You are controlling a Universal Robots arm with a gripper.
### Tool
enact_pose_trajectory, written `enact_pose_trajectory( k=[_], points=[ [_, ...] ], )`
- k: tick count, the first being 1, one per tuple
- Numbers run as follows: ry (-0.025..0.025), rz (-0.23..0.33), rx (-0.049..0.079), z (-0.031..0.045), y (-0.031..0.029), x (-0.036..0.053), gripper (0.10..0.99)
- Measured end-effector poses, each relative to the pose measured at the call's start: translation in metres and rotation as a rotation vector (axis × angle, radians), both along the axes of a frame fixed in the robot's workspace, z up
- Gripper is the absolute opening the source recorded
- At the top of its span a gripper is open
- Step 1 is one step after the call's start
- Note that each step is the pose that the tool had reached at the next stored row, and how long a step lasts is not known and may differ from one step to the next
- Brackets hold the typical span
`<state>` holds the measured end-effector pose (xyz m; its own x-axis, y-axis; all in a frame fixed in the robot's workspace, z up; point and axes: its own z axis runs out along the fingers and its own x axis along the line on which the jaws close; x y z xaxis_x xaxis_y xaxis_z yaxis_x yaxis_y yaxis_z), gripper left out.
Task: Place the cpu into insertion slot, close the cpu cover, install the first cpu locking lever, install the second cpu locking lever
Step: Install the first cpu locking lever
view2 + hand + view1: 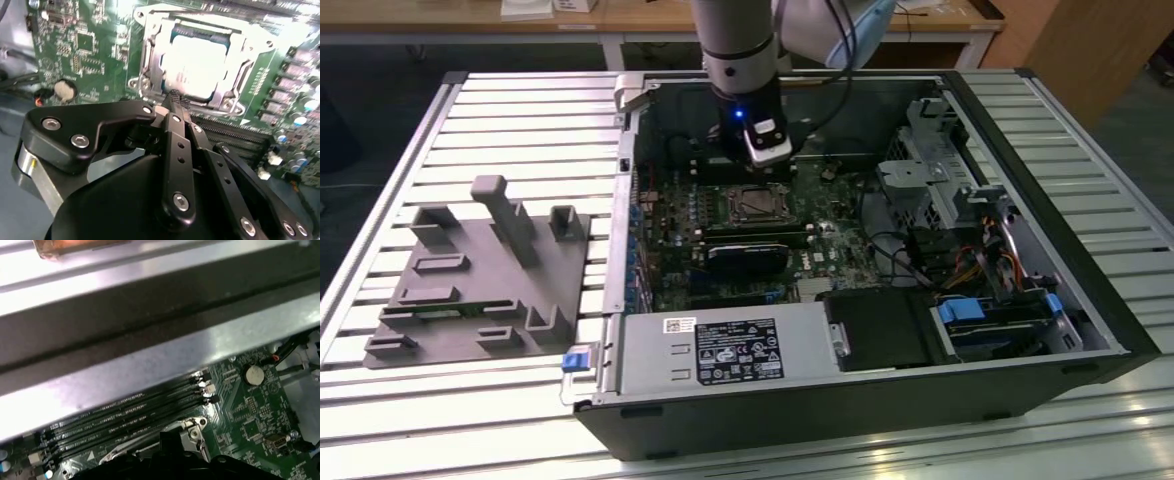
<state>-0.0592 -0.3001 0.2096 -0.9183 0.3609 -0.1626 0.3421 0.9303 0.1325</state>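
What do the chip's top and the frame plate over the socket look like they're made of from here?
The square cpu has a dull silver-grey top, likely brushed metal: it glares softly, no mirror shine. The thin silver cpu cover framing it looks like stamped bare steel, with bright glints on bent edges. The black gripper beside it appears to be matte anodised metal.

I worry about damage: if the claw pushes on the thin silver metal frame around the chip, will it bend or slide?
The thin silver metal frame plate looks like sheet metal, so probably slightly springy. It lies flat around the square grey chip, so probably won't slide.
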Motion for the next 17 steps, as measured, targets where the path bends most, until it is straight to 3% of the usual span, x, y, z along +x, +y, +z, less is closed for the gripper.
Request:
enact_pose_trajectory(
  k=[2, 5, 8, 11, 17],
  points=[
    [0.0191, 0.000, -0.014, -0.0001, 0.0000, 0.0024, 0.106],
    [0.0438, 0.000, -0.033, -0.0001, -0.0005, 0.0054, 0.106],
    [0.0619, 0.000, -0.048, -0.0001, -0.0024, 0.0075, 0.106],
    [0.0696, 0.000, -0.053, -0.0002, -0.0068, 0.0079, 0.106],
    [0.0754, 0.000, -0.060, -0.0003, -0.0177, 0.0081, 0.106]
  ],
)
